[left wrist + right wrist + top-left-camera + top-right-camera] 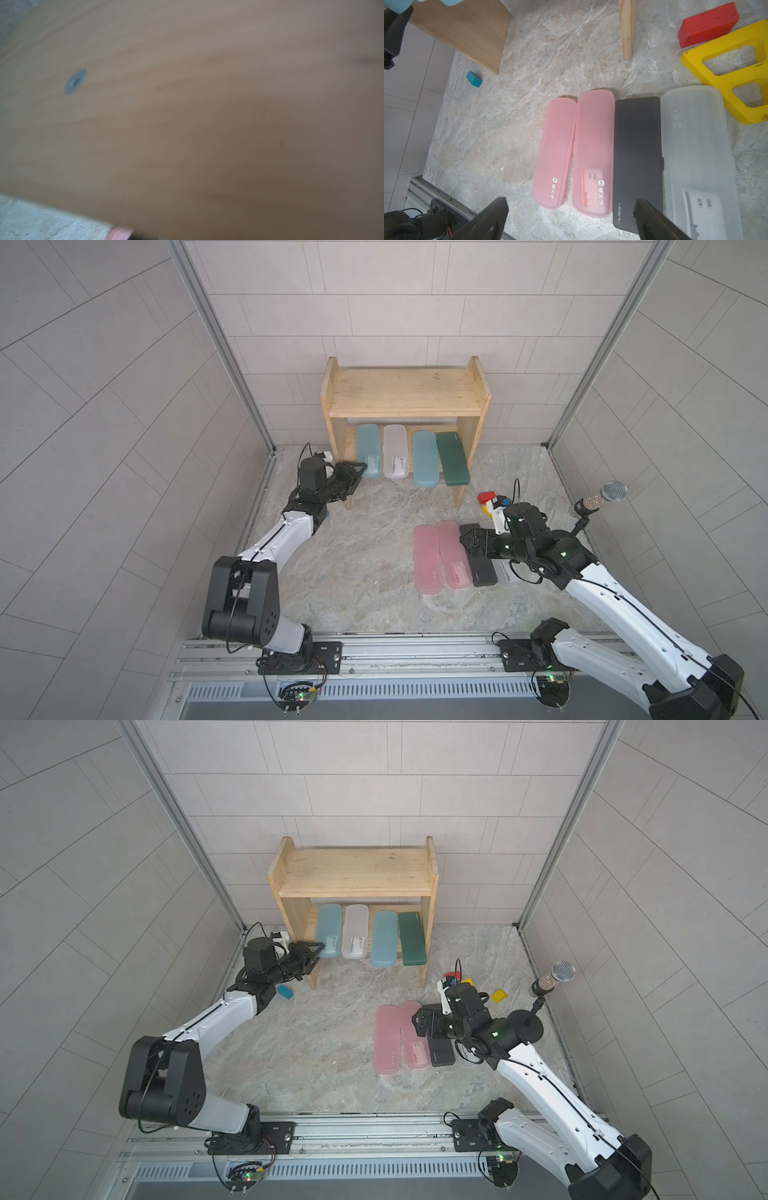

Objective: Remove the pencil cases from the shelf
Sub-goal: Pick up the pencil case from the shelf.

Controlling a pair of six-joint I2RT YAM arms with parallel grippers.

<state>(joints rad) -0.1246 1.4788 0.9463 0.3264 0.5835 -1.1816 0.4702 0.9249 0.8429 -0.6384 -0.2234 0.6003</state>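
The pine shelf [405,398] stands at the back. Its lower tier holds a teal pencil case [368,450], a frosted white one [395,450], a second teal one [424,460] and a dark green one [453,458]. My left gripper [358,471] reaches round the left side board to the first teal case's near end; the jaws' state does not show. The left wrist view is filled by the blurred side board [187,104]. Two pink cases [554,153] [593,149], a black one [637,158] and a frosted white one [695,145] lie on the table. My right gripper [571,218] hovers open above them.
A red block [708,22] and a yellow block [695,60] lie right of the shelf. A small blue block [285,991] sits by the left arm. A microphone [604,497] on a stand rises at the right wall. Tiled walls enclose three sides.
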